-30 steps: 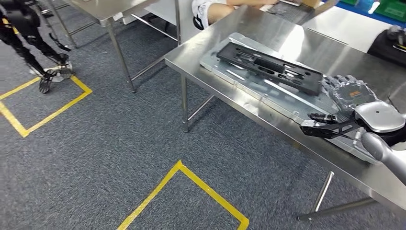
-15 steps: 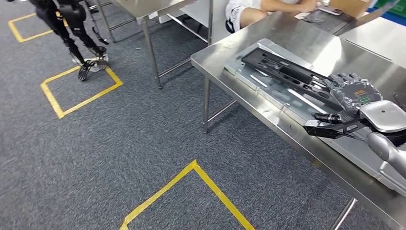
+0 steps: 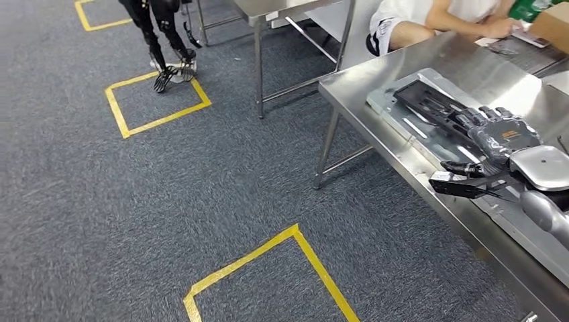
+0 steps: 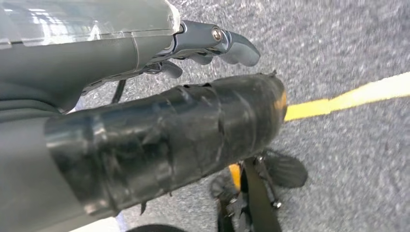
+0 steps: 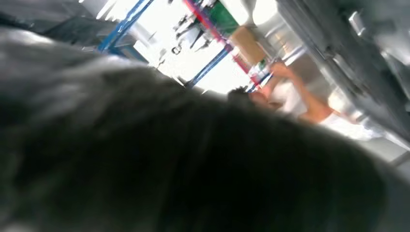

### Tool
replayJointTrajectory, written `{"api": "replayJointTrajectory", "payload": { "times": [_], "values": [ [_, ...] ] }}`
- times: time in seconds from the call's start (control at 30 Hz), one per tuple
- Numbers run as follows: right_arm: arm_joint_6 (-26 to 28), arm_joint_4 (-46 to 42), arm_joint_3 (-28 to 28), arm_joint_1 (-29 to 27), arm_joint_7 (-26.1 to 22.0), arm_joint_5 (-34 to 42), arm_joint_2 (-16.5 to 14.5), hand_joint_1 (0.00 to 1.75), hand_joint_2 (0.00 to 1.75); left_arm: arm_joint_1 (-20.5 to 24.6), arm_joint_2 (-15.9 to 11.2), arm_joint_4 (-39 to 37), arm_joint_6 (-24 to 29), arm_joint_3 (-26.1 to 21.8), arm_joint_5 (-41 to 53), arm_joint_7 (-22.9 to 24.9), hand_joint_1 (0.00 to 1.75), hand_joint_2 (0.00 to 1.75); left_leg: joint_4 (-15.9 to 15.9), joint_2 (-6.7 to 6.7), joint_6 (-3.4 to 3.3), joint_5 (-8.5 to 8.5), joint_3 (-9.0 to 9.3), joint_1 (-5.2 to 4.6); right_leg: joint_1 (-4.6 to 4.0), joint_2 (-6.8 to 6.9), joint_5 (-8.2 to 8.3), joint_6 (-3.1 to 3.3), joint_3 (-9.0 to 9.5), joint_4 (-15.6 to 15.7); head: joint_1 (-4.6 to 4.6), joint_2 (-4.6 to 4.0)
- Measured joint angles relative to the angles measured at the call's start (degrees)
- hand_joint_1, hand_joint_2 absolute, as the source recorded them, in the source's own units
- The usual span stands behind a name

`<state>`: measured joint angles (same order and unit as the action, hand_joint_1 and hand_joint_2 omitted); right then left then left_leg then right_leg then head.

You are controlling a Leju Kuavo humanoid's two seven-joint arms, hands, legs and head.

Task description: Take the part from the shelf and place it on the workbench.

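Observation:
The black part (image 3: pixel 429 100), a long flat frame with cut-outs, lies on a silver plate (image 3: pixel 386 100) on the steel workbench (image 3: pixel 355 90) at the right of the head view. My right hand (image 3: pixel 503 134) lies over the part's near end with its fingers spread flat and its thumb out to the side. Whether the fingers press the part I cannot tell. In the left wrist view my left hand (image 4: pixel 193 96) hangs over the grey carpet, with nothing in it and its fingers apart.
A person (image 3: pixel 416 27) sits at the workbench's far side beside a cardboard box (image 3: pixel 550 23). A second steel table (image 3: pixel 268 10) stands behind. Another robot's dark legs (image 3: pixel 161 40) stand by a yellow floor square (image 3: pixel 154 100). More yellow tape (image 3: pixel 295 241) marks the carpet near me.
The whole view has swung left, so the workbench has slid to the right of the picture. My right hand now covers the near end of the part instead of lying just beyond it.

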<state>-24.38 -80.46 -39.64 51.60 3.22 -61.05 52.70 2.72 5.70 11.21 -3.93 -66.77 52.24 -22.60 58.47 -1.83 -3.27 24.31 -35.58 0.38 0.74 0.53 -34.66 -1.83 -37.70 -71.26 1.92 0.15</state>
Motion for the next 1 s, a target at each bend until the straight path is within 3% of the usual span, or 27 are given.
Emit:
{"api": "replayJointTrajectory", "payload": {
  "times": [0.03,0.07,0.13,0.2,0.27,0.33,0.4,0.47,0.53,0.57,0.63,0.73,0.77,0.83,0.87,0.9,0.97,1.0],
  "values": [
    [-0.02,-0.03,0.01,-0.42,0.02,0.00,0.11,0.00,0.00,0.00,0.00,0.00,0.00,-0.08,0.01,0.00,0.00,0.00,0.01,-0.65,-0.03,-0.07,-0.08,-0.05,0.02,-0.27,-0.65,-0.03,-1.29,-2.60,0.01,0.00],
    [-0.04,-0.07,0.01,-0.76,0.03,0.00,0.15,0.00,0.00,0.00,0.00,0.00,0.00,-0.17,0.03,0.00,0.00,0.00,0.03,-1.28,-0.02,-0.12,-0.12,-0.09,0.03,-0.41,-0.13,0.01,-1.64,-3.18,0.01,0.00],
    [-0.08,-0.18,0.11,-1.07,0.05,0.00,0.23,0.00,0.00,0.01,0.00,0.00,0.00,-0.27,0.05,0.00,0.00,0.00,0.07,-2.62,0.09,-0.24,-0.04,-0.13,0.04,-1.15,3.67,0.35,0.75,1.98,0.01,0.01],
    [-0.14,-0.31,0.38,-1.06,0.10,-0.01,0.51,0.00,0.00,0.07,0.04,0.00,0.00,-0.29,0.12,0.01,0.00,0.00,0.15,-3.95,0.40,-0.43,-0.18,-0.10,0.01,-3.74,6.80,0.92,4.20,9.30,0.01,0.01],
    [-0.24,-0.39,0.56,-1.03,0.12,-0.02,0.81,0.00,0.00,0.14,0.08,0.00,0.00,-0.31,0.27,0.05,0.00,0.00,0.18,-5.30,1.00,-0.81,-0.76,0.14,-0.19,-5.04,7.31,1.31,5.50,12.38,-0.01,0.01],
    [-0.29,-0.56,0.60,-0.99,0.10,-0.04,0.90,0.00,0.00,0.09,0.07,0.00,0.01,-0.32,0.35,0.12,0.00,0.00,0.11,-6.56,1.75,-1.11,-1.23,0.35,-0.20,-3.63,7.47,1.69,5.69,13.07,0.01,0.01],
    [-0.40,-0.80,0.63,-0.88,0.08,-0.17,0.73,0.00,0.00,0.00,0.04,0.00,0.04,-0.33,0.35,0.28,0.00,0.00,1.64,-4.33,2.27,0.02,-2.04,0.04,-0.05,-1.92,7.96,2.35,6.26,14.14,0.06,0.01],
    [-0.59,-0.86,0.64,-0.69,0.11,-0.58,0.51,0.00,0.00,0.06,0.02,0.00,0.20,-0.35,0.35,0.52,0.00,0.00,7.15,-0.32,2.56,3.31,-4.57,-0.19,-0.21,-0.17,8.22,2.80,6.58,14.69,0.11,0.01],
    [-0.68,-0.62,0.63,-0.52,0.24,-1.42,-0.19,0.00,0.00,0.16,0.02,0.00,0.42,-0.46,0.40,0.75,0.00,0.00,13.31,1.14,2.86,6.07,-7.34,-0.03,-0.38,1.55,8.18,2.96,6.47,14.62,0.14,0.01],
    [-0.62,-0.32,0.56,-0.43,0.41,-2.12,-1.07,0.00,0.00,0.20,-0.01,0.00,0.53,-0.57,0.47,0.84,0.00,0.00,14.40,1.37,2.99,6.21,-7.68,0.06,-0.41,2.35,8.15,2.97,6.39,14.55,0.15,0.01],
    [-0.25,0.60,0.24,-0.18,0.91,-3.64,-3.47,0.00,0.00,0.24,-0.07,0.00,0.81,-0.78,0.74,0.91,0.00,0.00,10.51,2.05,3.11,3.90,-5.13,0.20,-0.39,3.75,8.00,2.83,6.26,14.29,0.15,0.01],
    [0.52,2.57,-0.30,0.25,1.66,-5.44,-6.85,0.00,0.00,0.45,-0.10,0.00,1.26,-0.84,1.26,0.99,0.00,0.00,1.07,4.99,2.60,0.99,0.12,-0.08,-0.73,5.61,7.44,2.07,6.12,13.48,0.13,0.01],
    [0.70,3.15,-0.38,0.42,1.82,-5.74,-7.64,0.00,0.00,0.49,-0.09,0.00,1.34,-0.85,1.33,1.01,0.00,0.00,0.13,5.15,2.28,0.92,0.50,-0.24,-0.89,6.27,7.31,1.84,6.10,13.32,0.11,0.01],
    [0.93,3.98,-0.61,0.67,2.00,-6.05,-8.89,0.00,0.00,0.42,-0.08,0.00,1.42,-0.91,1.38,1.04,0.00,0.00,0.04,3.60,1.62,0.62,0.41,-0.34,-0.95,7.43,7.17,1.44,6.24,13.31,0.10,0.01],
    [1.01,4.28,-0.74,0.72,2.05,-6.12,-9.41,0.00,0.00,0.38,-0.07,0.00,1.45,-0.98,1.44,1.06,0.00,0.00,-0.15,2.98,1.32,0.49,0.46,-0.27,-0.77,6.99,6.79,1.16,6.28,13.07,0.09,0.01],
    [1.13,4.50,-0.86,0.74,2.07,-6.14,-9.77,0.00,0.00,0.38,-0.07,0.00,1.49,-1.05,1.54,1.07,0.00,0.00,-0.34,2.38,1.02,0.33,0.53,-0.17,-0.53,5.63,5.90,0.89,5.92,12.02,0.09,0.01],
    [1.36,4.89,-0.93,0.58,2.07,-6.14,-10.02,0.00,0.00,0.45,-0.07,0.00,1.52,-1.17,1.82,0.87,0.00,0.00,-0.57,1.09,0.62,0.10,0.63,-0.05,-0.09,1.66,2.55,0.50,3.29,6.22,0.08,0.01],
    [1.44,5.05,-0.95,0.35,2.07,-6.12,-9.99,0.00,0.00,0.47,-0.08,0.00,1.52,-1.18,1.94,0.68,0.00,0.00,-0.56,0.38,0.53,0.05,0.60,-0.11,0.00,0.36,0.81,0.44,1.21,2.11,0.08,0.01]
  ]
}}
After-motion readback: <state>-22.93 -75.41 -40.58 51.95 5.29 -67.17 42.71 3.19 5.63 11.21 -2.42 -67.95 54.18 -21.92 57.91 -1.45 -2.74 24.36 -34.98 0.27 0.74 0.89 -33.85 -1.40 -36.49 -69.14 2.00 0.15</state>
